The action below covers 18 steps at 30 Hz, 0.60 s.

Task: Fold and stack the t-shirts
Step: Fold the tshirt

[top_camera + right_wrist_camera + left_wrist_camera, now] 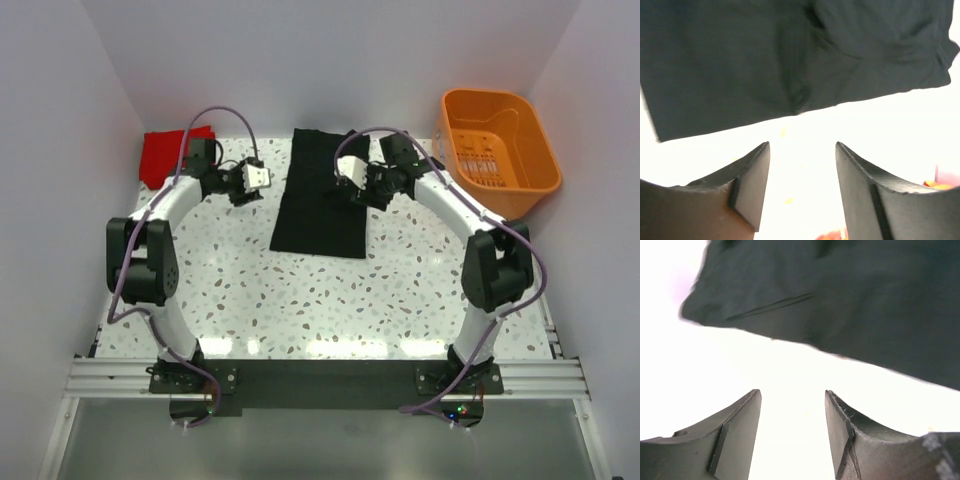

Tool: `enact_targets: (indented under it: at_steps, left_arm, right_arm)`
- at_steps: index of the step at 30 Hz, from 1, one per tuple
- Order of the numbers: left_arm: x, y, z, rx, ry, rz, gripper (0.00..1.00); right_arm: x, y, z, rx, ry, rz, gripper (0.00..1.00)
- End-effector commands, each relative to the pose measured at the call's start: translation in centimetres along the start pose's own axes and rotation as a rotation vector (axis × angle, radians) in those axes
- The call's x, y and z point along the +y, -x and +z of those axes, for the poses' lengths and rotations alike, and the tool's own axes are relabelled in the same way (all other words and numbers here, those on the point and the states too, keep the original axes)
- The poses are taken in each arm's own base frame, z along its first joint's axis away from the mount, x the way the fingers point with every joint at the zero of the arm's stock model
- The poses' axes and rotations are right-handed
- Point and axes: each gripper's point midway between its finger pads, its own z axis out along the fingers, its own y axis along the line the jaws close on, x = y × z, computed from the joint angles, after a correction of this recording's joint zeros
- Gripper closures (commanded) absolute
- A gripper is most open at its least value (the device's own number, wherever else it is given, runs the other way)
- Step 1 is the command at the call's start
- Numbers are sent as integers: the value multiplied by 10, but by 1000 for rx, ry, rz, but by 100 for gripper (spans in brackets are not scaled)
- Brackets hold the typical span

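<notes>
Black shirt (315, 215) lies as long strip, middle-far on table (250, 290). Red shirt (165, 152) sits folded at far left corner. Left gripper (792, 397) is just left of strip, right gripper (802, 147) over its right edge. Both have fingers spread, holding nothing. Probable next fold: pinch both corners of one short end at same time, lift low, lay evenly over other end, avoid wrinkles.

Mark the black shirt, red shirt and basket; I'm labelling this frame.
black shirt (322, 195): top external view, middle of the cloth.
red shirt (160, 155): top external view, its left half.
basket (538, 150): top external view, right wall.
</notes>
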Motion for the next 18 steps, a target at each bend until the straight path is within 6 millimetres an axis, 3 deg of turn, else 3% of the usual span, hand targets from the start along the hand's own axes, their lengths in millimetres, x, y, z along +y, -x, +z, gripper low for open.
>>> enact_targets:
  at_steps: [1, 3, 6, 9, 13, 18]
  left_arm:
    - [-68, 19, -5, -64, -161, 17, 42]
    - [-98, 16, -4, -47, -234, 10, 43]
    - [-121, 12, 1, -27, -293, 29, 44]
    - [-135, 3, 6, 4, -325, 46, 44]
    - [-146, -2, 12, 10, -357, 89, 46]
    - [-158, -6, 16, 5, -393, 115, 50]
  right_arm:
    - [54, 11, -10, -28, 139, 17, 43]
    - [84, 15, -7, -24, 194, -7, 50]
    - [121, 19, -1, -10, 266, -28, 56]
    - [141, 16, 5, 4, 292, -51, 56]
    - [156, 4, 18, 43, 324, -59, 56]
    - [162, -16, 31, 91, 314, -84, 57]
